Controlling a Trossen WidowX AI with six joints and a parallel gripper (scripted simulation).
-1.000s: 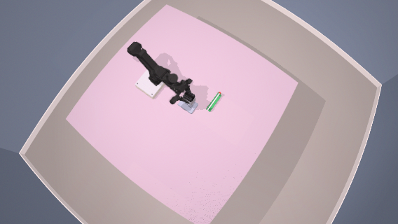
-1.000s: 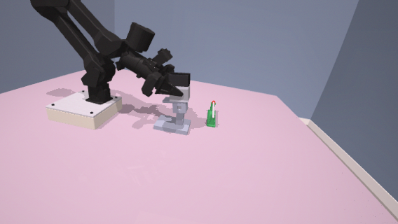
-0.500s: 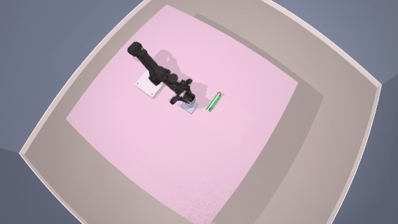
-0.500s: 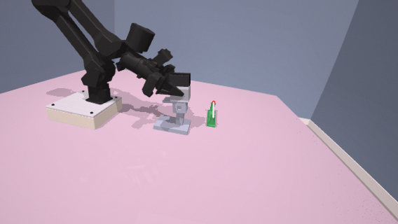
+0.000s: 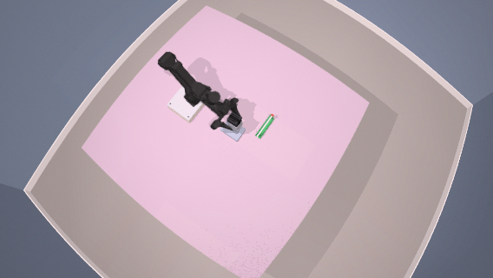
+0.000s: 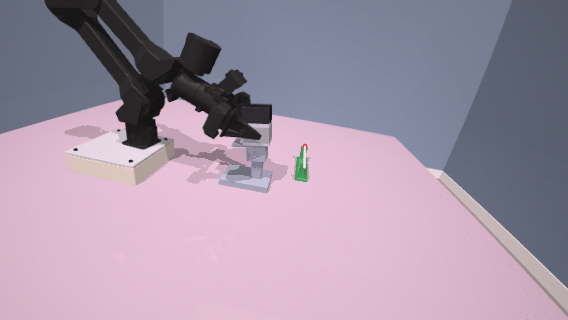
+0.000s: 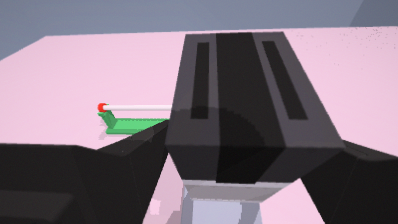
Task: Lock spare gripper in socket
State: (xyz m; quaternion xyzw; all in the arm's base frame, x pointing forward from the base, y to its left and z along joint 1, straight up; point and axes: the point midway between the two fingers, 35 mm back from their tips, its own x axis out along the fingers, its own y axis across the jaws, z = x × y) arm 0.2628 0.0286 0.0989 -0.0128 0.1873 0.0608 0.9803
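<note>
The spare gripper (image 5: 234, 118) (image 6: 257, 114) (image 7: 242, 90), a black block with a pale grey lower part, stands upright on the grey-blue mount (image 5: 237, 134) (image 6: 245, 180) (image 7: 220, 214). Its pale part sits right above the socket, and no spigot shows between them. My gripper (image 5: 234, 123) (image 6: 255, 129) (image 7: 225, 126) is open, with one finger on each side of the spare gripper; whether they touch it I cannot tell. The white lock pin (image 6: 305, 157) (image 7: 137, 108) with its red head is out of the socket and rests on the green holder (image 6: 301, 175) (image 7: 135, 125).
The arm's white base plate (image 5: 184, 105) (image 6: 117, 149) is to the left of the mount. The green holder with the pin stands on the pink table top (image 5: 187, 174) (image 6: 350, 240), a short way beyond the mount on the side away from the base. A pale rim runs around the floor.
</note>
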